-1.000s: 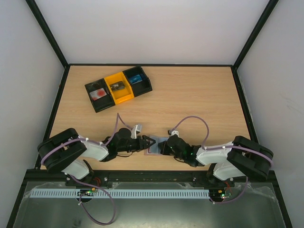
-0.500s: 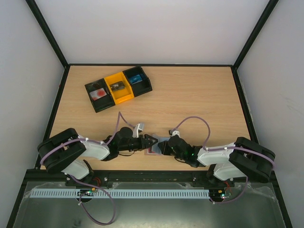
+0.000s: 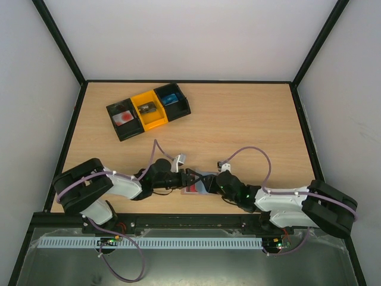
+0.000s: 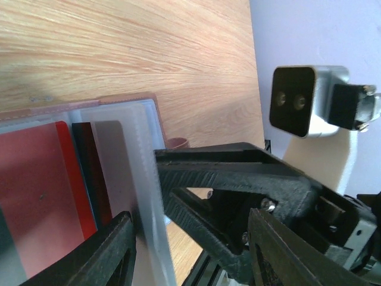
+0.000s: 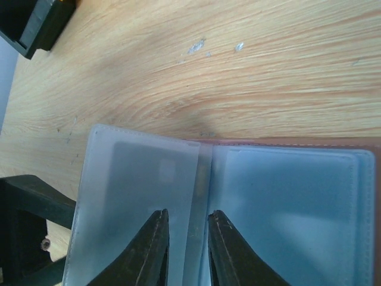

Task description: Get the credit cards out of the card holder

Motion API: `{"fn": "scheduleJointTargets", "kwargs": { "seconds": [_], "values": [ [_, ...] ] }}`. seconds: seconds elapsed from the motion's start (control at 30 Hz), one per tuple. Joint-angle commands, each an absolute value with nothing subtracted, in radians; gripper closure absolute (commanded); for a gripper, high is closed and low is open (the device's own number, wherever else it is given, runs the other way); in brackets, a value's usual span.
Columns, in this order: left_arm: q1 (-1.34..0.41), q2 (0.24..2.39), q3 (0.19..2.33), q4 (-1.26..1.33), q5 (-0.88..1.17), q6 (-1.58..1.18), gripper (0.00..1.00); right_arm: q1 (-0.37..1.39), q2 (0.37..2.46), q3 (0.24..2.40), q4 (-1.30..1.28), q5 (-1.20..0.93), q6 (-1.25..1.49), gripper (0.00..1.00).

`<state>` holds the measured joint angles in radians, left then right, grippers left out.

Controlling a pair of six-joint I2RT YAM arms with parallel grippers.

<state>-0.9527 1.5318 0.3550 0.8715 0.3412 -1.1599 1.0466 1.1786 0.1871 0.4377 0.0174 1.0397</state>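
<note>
Top external: card holder (image 3: pixel 192 189) lies open flat on the table (image 3: pixel 250 125) at the near edge, btwn the two claws, well apart from the bins (image 3: pixel 149 110) at the back left. Both arms reach in low and slanting down, wrists pointing at each other across the holder, so one can steady it while the other works the pockets. That's my read, not sth seen.

Left gripper (image 3: pixel 190 176): jaws about half open. One finger (image 4: pixel 116 253) sits on or just over the sleeve w/ the red card (image 4: pixel 36 196); a dark card (image 4: pixel 89 167) shows next to it. Prob pinning that half down, but the contact is hard to confirm from the left wrist view. It has hold of nothing that I can see.

Right gripper (image 5: pixel 187 220): jaws only a little apart, tips hovering over the strip where the clear sleeve (image 5: pixel 137 190) meets the holder's fold. The gap looks wider than the thin plastic, so no real grip on sleeve or card. No card shows inside that sleeve.

Cards appear to be all inside; extraction not yet done. Next move likely needs the right tips on a card edge, not the sleeve.
</note>
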Motion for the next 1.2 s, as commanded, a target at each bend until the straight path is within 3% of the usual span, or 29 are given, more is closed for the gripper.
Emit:
{"fn": "scheduleJointTargets", "kwargs": {
  "seconds": [0.0,0.4,0.57,1.17],
  "values": [
    [-0.979,1.573,0.394,0.911,0.349,-1.156,0.46,1.048,1.117,0.159,0.376,0.101,1.059,0.79],
    [-0.998,1.607,0.426,0.936,0.363,-1.163,0.46,1.048,0.791,0.091,0.208,0.278,1.115,0.75],
    [-1.000,1.608,0.427,0.943,0.366,-1.160,0.41,1.047,0.685,0.075,0.164,0.312,1.120,0.74],
    [-0.995,1.563,0.425,0.852,0.320,-1.119,0.41,1.048,0.694,0.075,0.192,0.276,1.103,0.72]
  ]
}}
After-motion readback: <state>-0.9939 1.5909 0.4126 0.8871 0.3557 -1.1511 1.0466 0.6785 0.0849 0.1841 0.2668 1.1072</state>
